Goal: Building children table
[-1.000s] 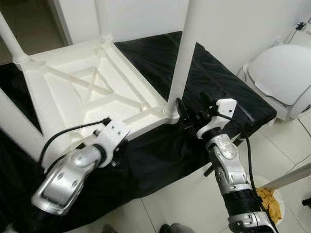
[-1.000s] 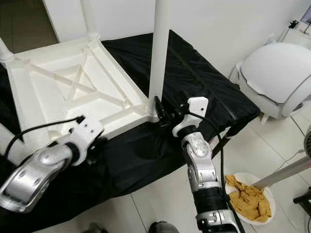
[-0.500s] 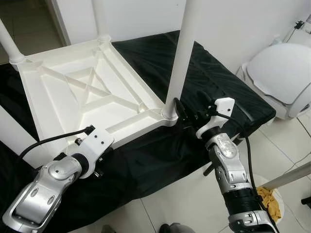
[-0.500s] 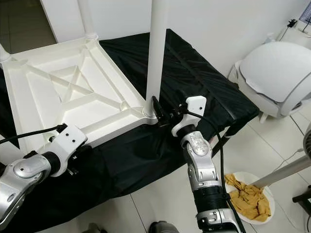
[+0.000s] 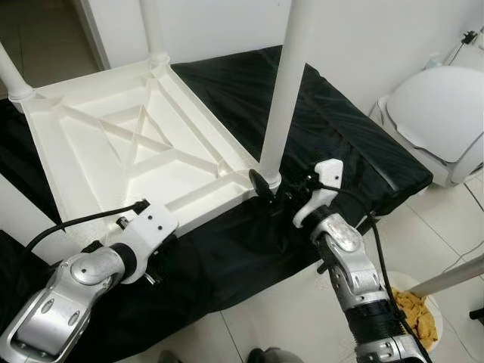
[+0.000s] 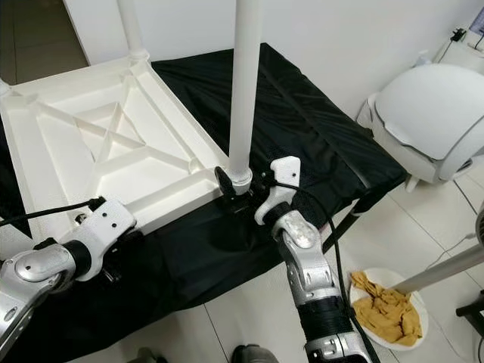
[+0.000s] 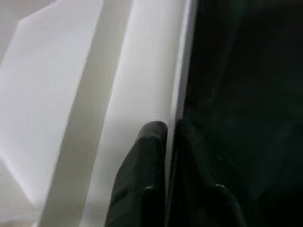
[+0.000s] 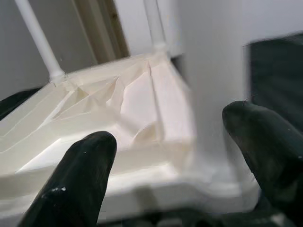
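A white plastic children's table [image 5: 113,144] lies upside down on a black cloth [image 5: 340,144], its legs pointing up. My right gripper [image 5: 276,189] is open at the foot of the near right leg [image 5: 286,91], one finger on each side of it. In the right wrist view the leg [image 8: 213,94] stands between the two black fingertips [image 8: 85,161]. My left gripper [image 7: 173,130] is at the table's near rim [image 7: 182,80], shut on it: one finger lies on the white inside, the other on the cloth side. In the left eye view its wrist [image 5: 147,231] hides the fingers.
A white round-lidded bin [image 5: 442,121] stands on the tiled floor to the right. A bowl with yellow cloth [image 5: 412,306] sits on the floor near my right arm. Two more table legs [image 5: 151,30] rise at the far side. A white wall is behind.
My right gripper has moved left, from beside the leg's foot to straddling it. My left arm has moved a little along the table's near rim.
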Controlling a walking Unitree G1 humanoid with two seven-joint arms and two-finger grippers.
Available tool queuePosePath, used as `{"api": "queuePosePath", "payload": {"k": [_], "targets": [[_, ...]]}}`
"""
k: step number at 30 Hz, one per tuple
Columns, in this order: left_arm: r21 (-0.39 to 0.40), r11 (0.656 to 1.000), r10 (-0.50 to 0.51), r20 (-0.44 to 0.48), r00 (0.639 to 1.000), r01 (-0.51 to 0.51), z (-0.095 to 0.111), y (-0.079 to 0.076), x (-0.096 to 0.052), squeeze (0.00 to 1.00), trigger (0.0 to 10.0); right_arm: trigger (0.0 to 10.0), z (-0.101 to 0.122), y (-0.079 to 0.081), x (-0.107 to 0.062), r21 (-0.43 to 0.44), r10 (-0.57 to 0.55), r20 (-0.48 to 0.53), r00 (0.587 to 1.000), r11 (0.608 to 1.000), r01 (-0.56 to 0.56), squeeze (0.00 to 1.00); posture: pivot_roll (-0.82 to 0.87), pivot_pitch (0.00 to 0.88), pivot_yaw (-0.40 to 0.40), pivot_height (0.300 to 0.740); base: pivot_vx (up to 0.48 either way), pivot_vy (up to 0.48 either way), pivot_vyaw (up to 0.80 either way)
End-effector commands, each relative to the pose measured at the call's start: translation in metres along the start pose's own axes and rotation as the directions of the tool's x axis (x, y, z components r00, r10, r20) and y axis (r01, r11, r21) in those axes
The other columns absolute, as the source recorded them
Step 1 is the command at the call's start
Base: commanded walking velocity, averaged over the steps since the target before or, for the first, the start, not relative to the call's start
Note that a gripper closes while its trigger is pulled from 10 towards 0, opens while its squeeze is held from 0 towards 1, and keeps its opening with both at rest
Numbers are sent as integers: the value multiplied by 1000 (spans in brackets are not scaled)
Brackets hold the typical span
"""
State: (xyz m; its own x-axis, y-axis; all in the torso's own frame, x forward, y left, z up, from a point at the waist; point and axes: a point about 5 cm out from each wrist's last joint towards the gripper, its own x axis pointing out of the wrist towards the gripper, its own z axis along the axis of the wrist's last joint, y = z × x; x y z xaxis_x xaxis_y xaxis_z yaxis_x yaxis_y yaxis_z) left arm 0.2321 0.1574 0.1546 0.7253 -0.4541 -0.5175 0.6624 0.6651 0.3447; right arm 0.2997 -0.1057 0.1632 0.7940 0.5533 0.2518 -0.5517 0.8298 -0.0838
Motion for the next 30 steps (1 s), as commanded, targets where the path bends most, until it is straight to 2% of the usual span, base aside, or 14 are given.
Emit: {"api": "queuePosePath", "payload": {"k": [1,11,12,13,14,15,16,23,27,30], "targets": [[-46,999,-10,-84,996,6,-17,-6,4,0,0,10000,-5,5,-6,18,33,-30,999,999,-32,0,17,125,-36,740,0,0,0],[-4,999,-44,-111,993,44,-23,-7,-2,0,0,10000,-4,-1,-15,7,28,-48,998,1000,-28,0,8,128,-28,740,0,0,0],[4,999,-49,-114,992,49,-25,-6,-3,0,2078,10000,-3,-1,-15,5,31,-50,998,1000,-30,0,8,128,-28,740,0,0,0],[4,999,-49,-114,992,49,-25,-6,-3,0,2078,10000,-3,-1,-15,5,31,-50,998,1000,-30,0,8,128,-28,740,0,0,0],[19,998,-63,-117,991,65,-27,-6,-5,0,8235,10000,-3,-1,-15,2,36,-51,998,999,-36,0,9,129,-28,740,0,0,0],[19,998,-63,-117,991,65,-27,-6,-5,0,8235,10000,-3,-1,-15,2,36,-51,998,999,-36,0,9,129,-28,740,0,0,0],[42,996,-72,-123,990,78,-30,-6,-7,0,10000,10000,-3,-1,-15,-2,42,-51,998,999,-42,0,10,129,-27,740,0,0,0],[102,987,-104,-163,981,122,-42,-4,-17,0,10000,10000,-2,0,-14,-14,58,-50,997,998,-58,0,15,133,-29,740,0,0,0],[97,987,-113,-168,979,131,-43,-4,-19,0,10000,10000,-1,0,-14,-13,62,-52,997,998,-63,0,18,134,-32,740,0,0,0],[109,977,-160,-176,971,181,-48,-5,-28,0,10000,10000,-2,0,-14,-20,71,-57,996,997,-72,0,19,134,-33,740,0,0,0]]}}
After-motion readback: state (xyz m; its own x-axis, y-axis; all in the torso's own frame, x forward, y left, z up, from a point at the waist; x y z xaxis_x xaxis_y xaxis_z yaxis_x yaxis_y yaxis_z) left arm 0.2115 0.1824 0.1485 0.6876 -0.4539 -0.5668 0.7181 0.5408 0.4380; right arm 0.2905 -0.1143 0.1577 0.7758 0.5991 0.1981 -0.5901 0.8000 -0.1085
